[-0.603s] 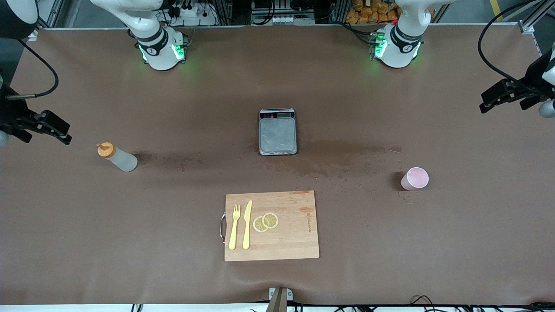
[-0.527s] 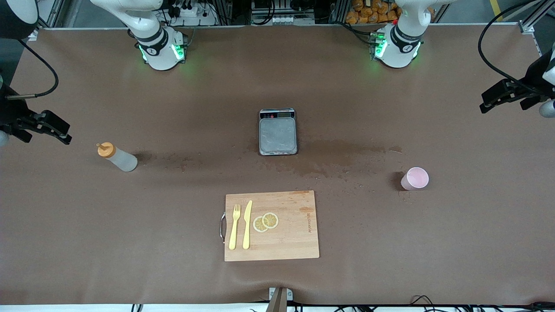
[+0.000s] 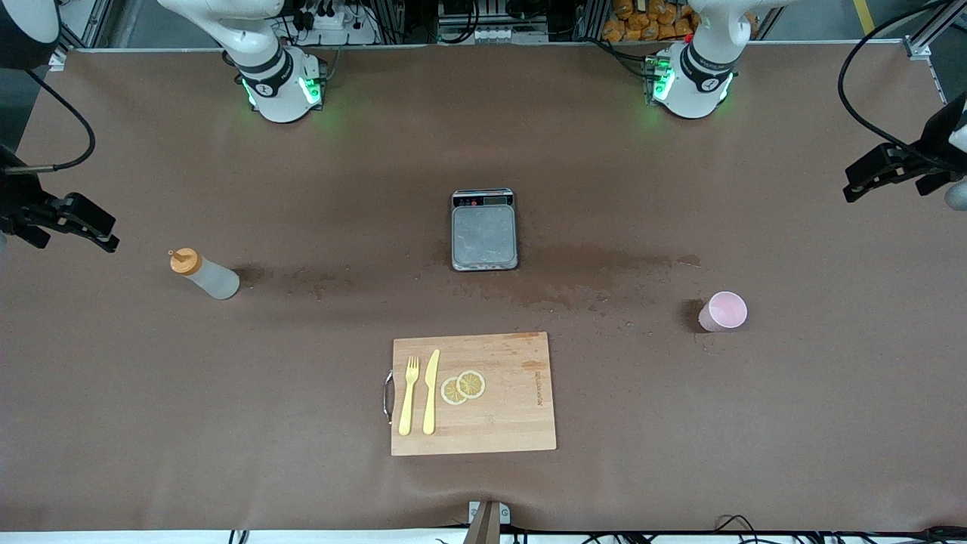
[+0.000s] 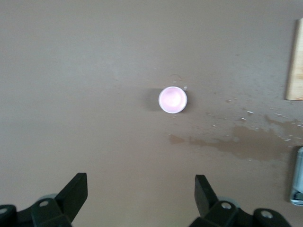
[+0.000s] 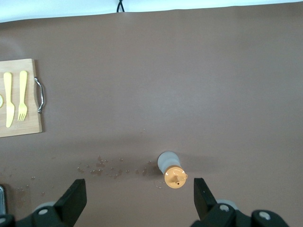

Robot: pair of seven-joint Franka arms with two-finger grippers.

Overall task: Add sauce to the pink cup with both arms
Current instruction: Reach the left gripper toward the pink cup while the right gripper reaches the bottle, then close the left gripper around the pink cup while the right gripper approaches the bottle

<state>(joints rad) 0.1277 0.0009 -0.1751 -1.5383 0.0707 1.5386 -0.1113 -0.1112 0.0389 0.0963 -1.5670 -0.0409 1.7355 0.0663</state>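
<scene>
Both grippers are hanging wide apart and holding nothing as I am watching them. My right gripper (image 3: 79, 221) is hovering over the table's edge at the right arm's end, its two fingers (image 5: 71, 202) spread with the sauce (image 5: 170, 170) showing between them well below. My left gripper (image 3: 876, 170) is hovering over the left arm's end of the table, fingers (image 4: 75, 191) also spread, with the pink cup (image 4: 173, 100) lying in the gap below.

Taking the steel scale (image 3: 484, 230) at the middle of the table (image 3: 302, 393) as my landmark: the sauce (image 3: 204, 273) is standing upright, well away from the scale toward the right arm's end and slightly nearer to the front camera. The pink cup (image 3: 723, 311) is standing upright with its mouth open, well away from the scale toward the left arm's end and nearer to the front camera. I am seeing dark damp stains spreading from the scale toward the cup. A wooden cutting board (image 3: 514, 423) is lying nearer to the front camera than the scale, carrying a yellow fork (image 3: 409, 396), a yellow knife (image 3: 430, 391) and two lemon slices (image 3: 463, 387).
</scene>
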